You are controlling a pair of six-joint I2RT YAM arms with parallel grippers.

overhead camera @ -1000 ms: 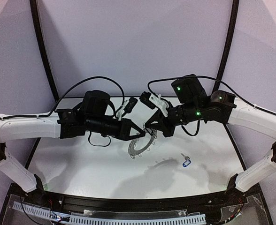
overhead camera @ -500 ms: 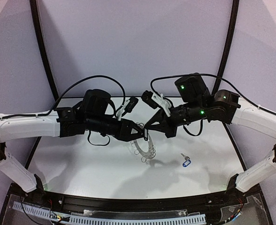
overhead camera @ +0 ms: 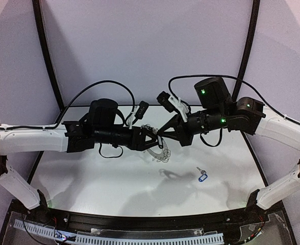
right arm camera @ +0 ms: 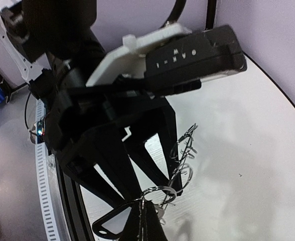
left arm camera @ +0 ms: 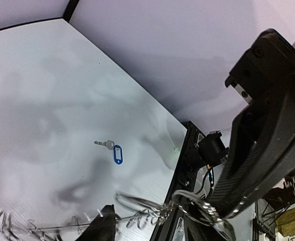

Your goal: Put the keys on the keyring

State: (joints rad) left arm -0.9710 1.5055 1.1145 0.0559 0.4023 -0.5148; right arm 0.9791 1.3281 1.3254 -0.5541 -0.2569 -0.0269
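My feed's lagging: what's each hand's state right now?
Left hand: open, jaws either side of the keyring.
Right hand: shut on the keyring.

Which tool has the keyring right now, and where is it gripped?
The right tool pinches the keyring by a wire loop on its edge. The left tool is open, gripping nothing.

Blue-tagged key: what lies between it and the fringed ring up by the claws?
Only bare white table with a soft shadow separates the key and keyring, per the top view.
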